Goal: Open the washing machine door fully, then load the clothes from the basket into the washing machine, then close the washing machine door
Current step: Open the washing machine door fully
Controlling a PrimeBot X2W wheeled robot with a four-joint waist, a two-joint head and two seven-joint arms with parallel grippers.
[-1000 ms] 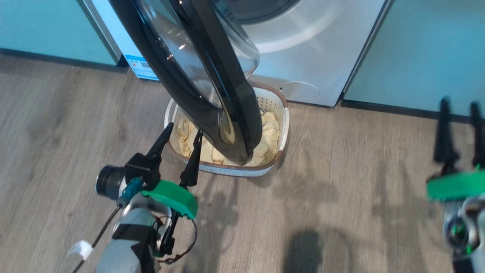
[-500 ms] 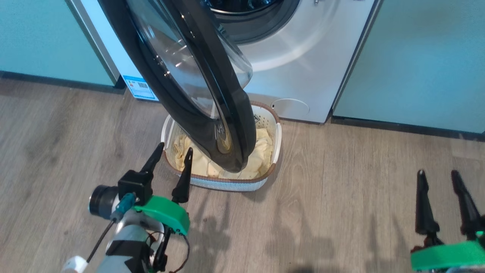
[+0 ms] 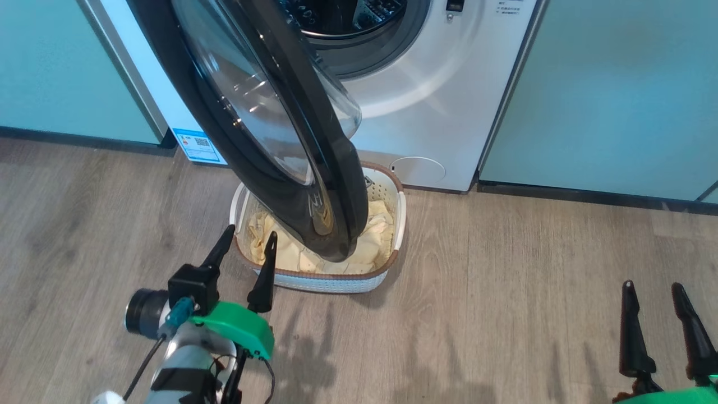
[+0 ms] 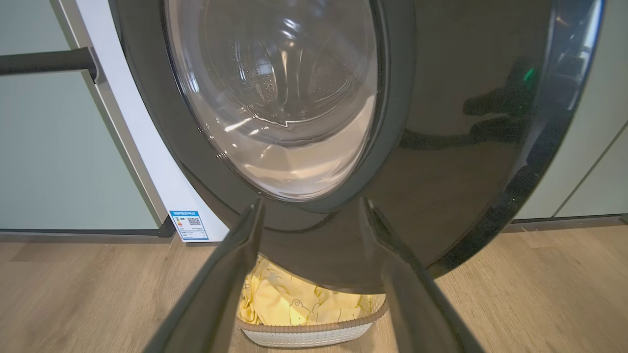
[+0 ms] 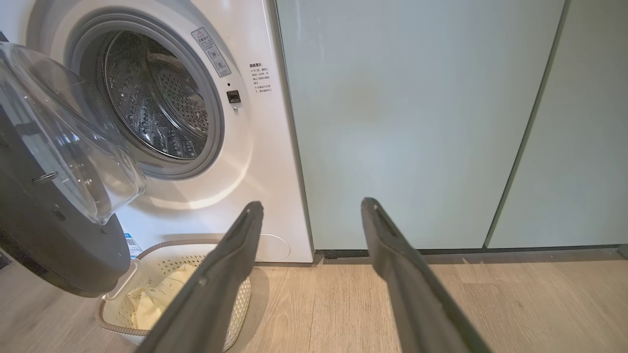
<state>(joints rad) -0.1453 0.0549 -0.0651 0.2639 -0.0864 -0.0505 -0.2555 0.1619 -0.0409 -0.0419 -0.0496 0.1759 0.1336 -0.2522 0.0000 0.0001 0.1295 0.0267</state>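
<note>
Low over the near floor (image 3: 505,292), the left claw (image 3: 249,234) stands spread and empty by the basket's (image 3: 331,285) near left corner, while the right claw (image 3: 651,286), equally wide and holding nothing, hangs well apart to the right. Beyond, the clothes (image 3: 376,235) lie in the basket at the foot of the washing machine (image 3: 437,101), under the half-swung washing machine door (image 3: 328,160). Since a second ago the right claw has shifted and the head view has lifted, baring more drum mouth (image 3: 348,22); the door, I judge, must swing wider before loading.
</note>
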